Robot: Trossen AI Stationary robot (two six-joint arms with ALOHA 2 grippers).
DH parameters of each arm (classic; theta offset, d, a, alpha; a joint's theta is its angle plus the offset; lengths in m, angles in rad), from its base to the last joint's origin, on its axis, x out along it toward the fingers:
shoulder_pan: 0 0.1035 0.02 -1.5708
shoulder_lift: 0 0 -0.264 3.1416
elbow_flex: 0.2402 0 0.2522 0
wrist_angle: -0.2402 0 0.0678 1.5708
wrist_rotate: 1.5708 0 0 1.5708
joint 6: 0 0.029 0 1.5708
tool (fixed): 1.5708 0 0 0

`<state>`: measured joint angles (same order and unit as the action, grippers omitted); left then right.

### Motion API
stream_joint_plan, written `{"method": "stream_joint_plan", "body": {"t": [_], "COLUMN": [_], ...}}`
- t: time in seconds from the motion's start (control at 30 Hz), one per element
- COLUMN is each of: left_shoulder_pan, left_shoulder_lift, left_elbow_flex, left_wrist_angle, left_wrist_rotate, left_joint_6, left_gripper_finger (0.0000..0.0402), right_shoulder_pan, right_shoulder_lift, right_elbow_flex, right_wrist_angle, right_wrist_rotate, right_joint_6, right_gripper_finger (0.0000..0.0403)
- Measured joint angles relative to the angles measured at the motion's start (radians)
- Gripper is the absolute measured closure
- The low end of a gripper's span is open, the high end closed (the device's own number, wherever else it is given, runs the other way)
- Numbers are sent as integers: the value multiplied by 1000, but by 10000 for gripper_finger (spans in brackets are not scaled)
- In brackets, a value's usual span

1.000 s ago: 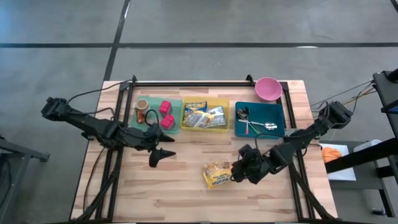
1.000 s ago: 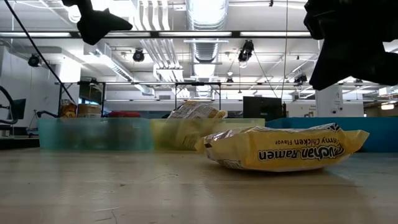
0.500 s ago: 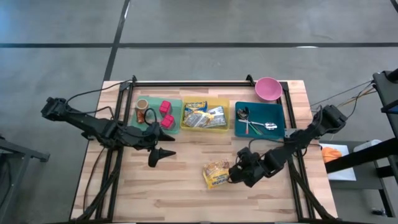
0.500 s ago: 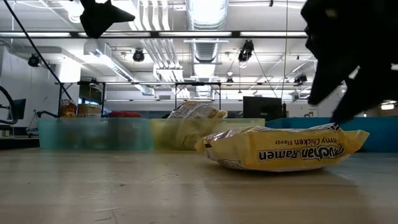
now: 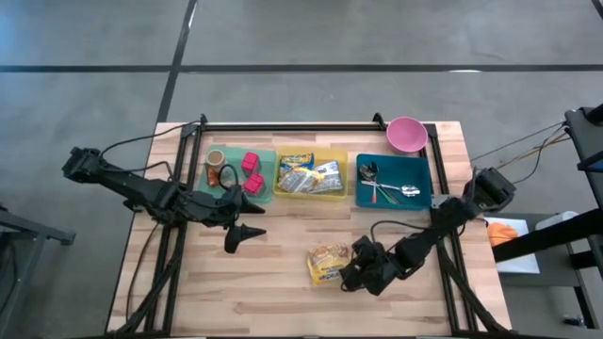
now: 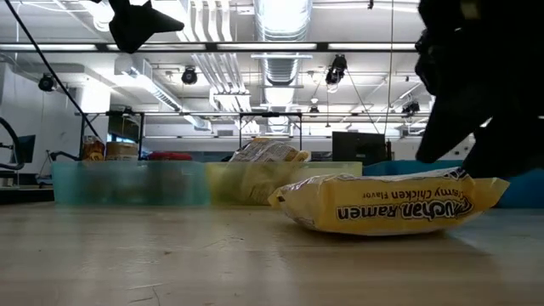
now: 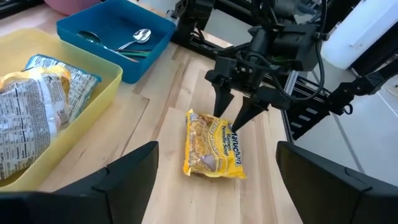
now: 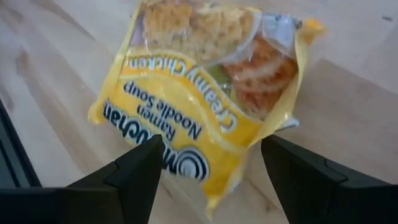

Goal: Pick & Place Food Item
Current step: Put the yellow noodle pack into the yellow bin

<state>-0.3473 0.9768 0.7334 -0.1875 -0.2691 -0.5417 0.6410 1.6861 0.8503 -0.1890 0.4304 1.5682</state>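
Fingers (image 7: pixel 222 99) of right gripper (image 7: pixel 235 109) spread, straddling right end of yellow ramen packet (image 5: pixel 327 263), flat on wooden table (image 5: pixel 273 292), near of yellow bin (image 5: pixel 310 192). Left gripper (image 5: pixel 247 234) parted, hovering left.

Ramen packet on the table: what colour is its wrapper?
Yellow; the ramen packet shows best in the right wrist view.

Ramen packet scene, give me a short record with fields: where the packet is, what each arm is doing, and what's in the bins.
item: ramen packet, lying flat on the bare table, in front of the bins
right gripper: jaws open, straddling the packet's end, not closed on it
left gripper: jaws open, holding nothing, waiting in front of the green bin
yellow bin: food packets
blue bin: cutlery
pink bowl: at the back right
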Motion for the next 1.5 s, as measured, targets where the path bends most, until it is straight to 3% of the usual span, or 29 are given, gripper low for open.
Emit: {"method": "stream_joint_plan", "body": {"t": [0.43, 0.73, 0.87, 1.2, 1.5], "left_shoulder_pan": [-1, -1, -1, 0, 0], "left_shoulder_lift": [0, 0, 0, 0, 0], "left_elbow_flex": [-2, -3, -3, -3, -3], "left_wrist_angle": [-7, -15, -18, -20, -38], "left_wrist_rotate": [0, 0, 0, 0, 0], "left_joint_6": [-8, -8, -8, -7, -7], "left_gripper_finger": [69, 69, 69, 69, 69], "right_shoulder_pan": [40, 42, 42, 42, 42], "right_shoulder_lift": [12, 61, 62, 56, 54], "right_elbow_flex": [-1, -2, -2, -2, 4], "right_wrist_angle": [6, 14, 14, 17, 11], "right_wrist_rotate": [13, -39, -40, -38, -20], "right_joint_6": [2, 15, -2, -56, -63], "right_gripper_finger": [136, 141, 187, 373, 394]}}
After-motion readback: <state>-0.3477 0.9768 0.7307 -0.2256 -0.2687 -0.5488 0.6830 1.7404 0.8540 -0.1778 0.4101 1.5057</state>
